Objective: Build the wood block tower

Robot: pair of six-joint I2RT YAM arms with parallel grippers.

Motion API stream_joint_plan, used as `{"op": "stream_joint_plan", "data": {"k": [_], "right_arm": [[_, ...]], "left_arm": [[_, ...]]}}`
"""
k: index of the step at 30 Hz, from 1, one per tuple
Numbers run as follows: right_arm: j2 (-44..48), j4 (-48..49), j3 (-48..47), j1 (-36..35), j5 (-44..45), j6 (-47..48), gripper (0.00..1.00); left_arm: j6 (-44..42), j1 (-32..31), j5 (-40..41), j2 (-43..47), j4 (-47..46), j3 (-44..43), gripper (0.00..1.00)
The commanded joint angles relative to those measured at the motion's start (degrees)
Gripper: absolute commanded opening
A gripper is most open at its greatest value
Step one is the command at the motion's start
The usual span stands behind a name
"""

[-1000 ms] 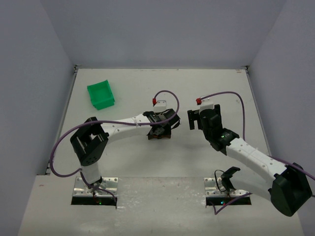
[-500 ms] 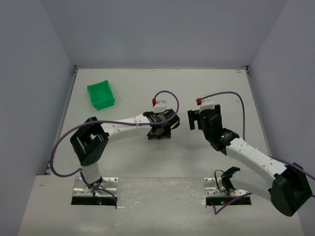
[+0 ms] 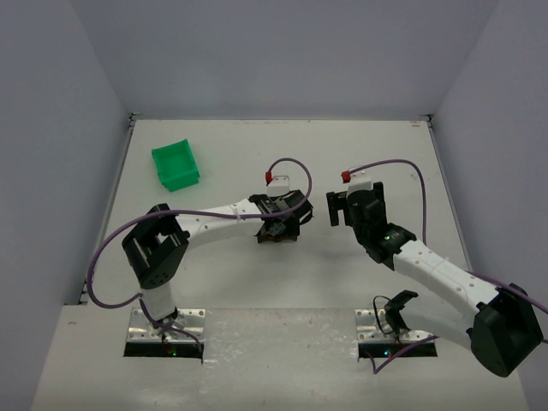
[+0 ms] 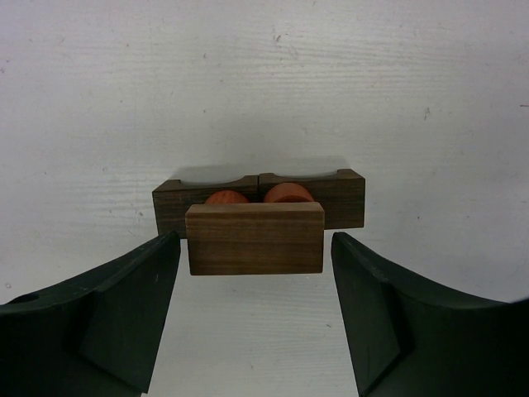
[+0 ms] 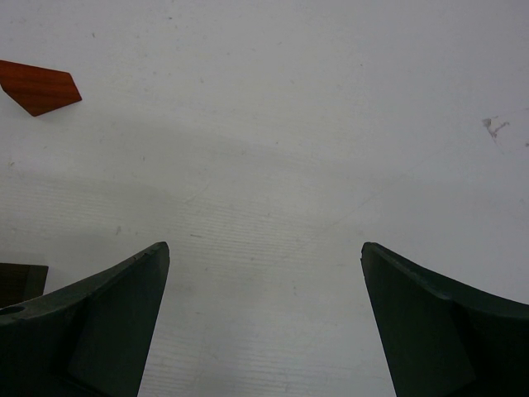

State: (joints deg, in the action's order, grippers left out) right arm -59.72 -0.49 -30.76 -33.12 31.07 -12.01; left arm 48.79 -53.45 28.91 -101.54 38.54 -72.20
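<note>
The wood block tower (image 4: 259, 198) stands on the white table: two dark brown notched blocks side by side, two reddish-orange rounded pieces (image 4: 288, 193) resting in their notches, and a lighter brown plank (image 4: 254, 238) on top of them. My left gripper (image 4: 254, 241) straddles the plank, open, with a thin gap on each side. From above, the left gripper (image 3: 278, 224) covers most of the tower (image 3: 276, 236). My right gripper (image 3: 336, 208) hangs open just to the right, and the right wrist view shows only bare table between its fingertips (image 5: 264, 248).
A loose reddish-orange angular piece (image 5: 37, 87) lies at the top left of the right wrist view, and a dark brown corner (image 5: 21, 283) shows at its left edge. A green bin (image 3: 175, 164) sits at the back left. Walls enclose the table.
The left jaws have widened off the plank. Both arms stay where they were.
</note>
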Motion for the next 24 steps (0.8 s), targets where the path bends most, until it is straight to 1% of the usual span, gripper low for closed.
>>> {"op": "stream_joint_plan", "data": {"k": [1,7,9,12,17,20,22,24], "right_arm": [[0.05,1.37,-0.88,0.07,1.1,-0.47,0.99],[0.05,1.46,-0.96,0.04,0.57,-0.38,0.99],[0.05,1.46,-0.96,-0.01,0.31,-0.38,0.99],[0.05,1.54,-0.96,-0.01,-0.16,-0.22,0.99],[0.23,1.86,-0.92,-0.01,-1.65,0.46,0.99],[0.6,2.68,-0.47,-0.01,-3.54,1.4,0.99],[1.42,3.7,0.13,0.05,-9.76,4.86,0.99],[1.69,3.93,0.34,-0.09,-16.98,7.92,0.99]], "left_arm": [[-0.28,0.72,0.54,1.26,-1.45,0.31,0.72],[-2.05,0.63,0.22,3.81,-2.92,0.36,0.83],[-3.26,0.54,-0.25,5.2,-4.26,0.66,0.91],[-5.2,0.38,-0.73,7.66,-6.11,1.61,0.99],[-8.06,0.32,0.15,11.66,-7.44,2.51,1.0],[-8.19,0.71,2.73,15.19,-7.37,3.41,1.0],[-7.4,2.38,4.72,18.4,-6.67,4.45,1.0],[-6.59,7.09,6.16,21.8,-7.03,6.04,1.0]]}}
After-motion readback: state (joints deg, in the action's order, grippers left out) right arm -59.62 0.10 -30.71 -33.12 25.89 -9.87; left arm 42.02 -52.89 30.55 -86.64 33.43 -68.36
